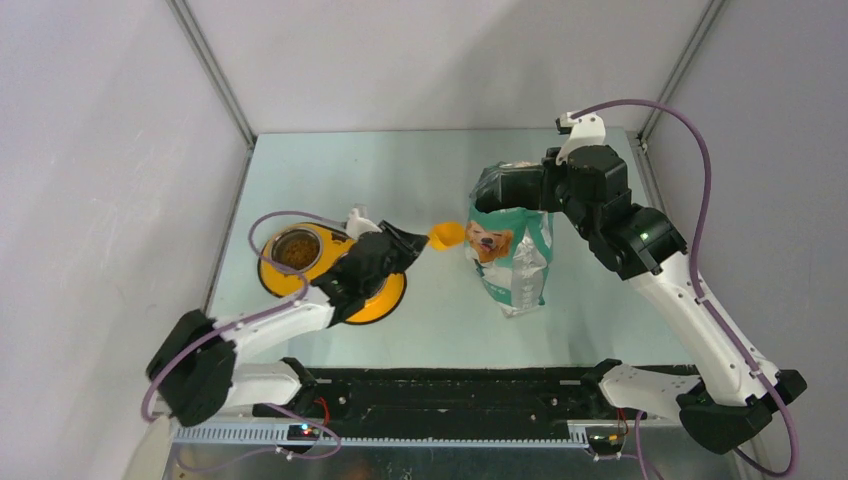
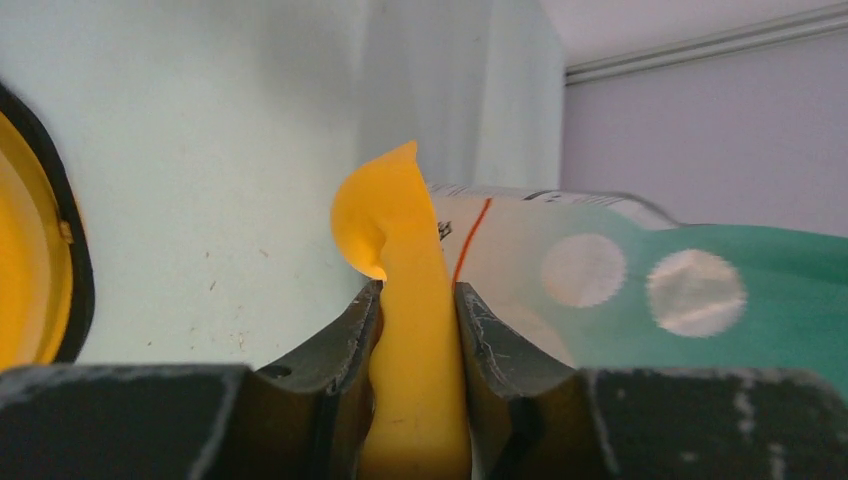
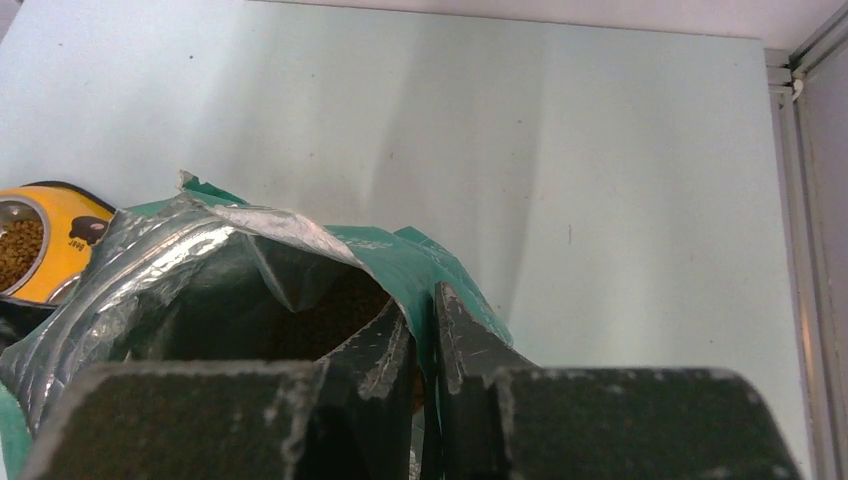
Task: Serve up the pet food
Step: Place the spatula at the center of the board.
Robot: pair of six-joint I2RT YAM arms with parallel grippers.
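Observation:
Brown kibble (image 1: 295, 250) lies in a steel bowl (image 1: 297, 236) set in a yellow stand (image 1: 385, 303) at the left; it also shows in the right wrist view (image 3: 18, 250). More kibble (image 3: 345, 305) sits dark inside the open green-and-white bag (image 1: 518, 262). My left gripper (image 1: 412, 243) is shut on the handle of an orange scoop (image 1: 447, 235), whose cup is just left of the bag's front; it also shows in the left wrist view (image 2: 395, 225). My right gripper (image 1: 492, 187) is shut on the bag's top rim (image 3: 425, 270) and holds the mouth open.
The bag (image 2: 700, 290) stands upright mid-table, right of the yellow stand (image 2: 30, 270). A metal frame rail (image 1: 650, 170) runs along the table's right edge. Grey walls close the back and sides.

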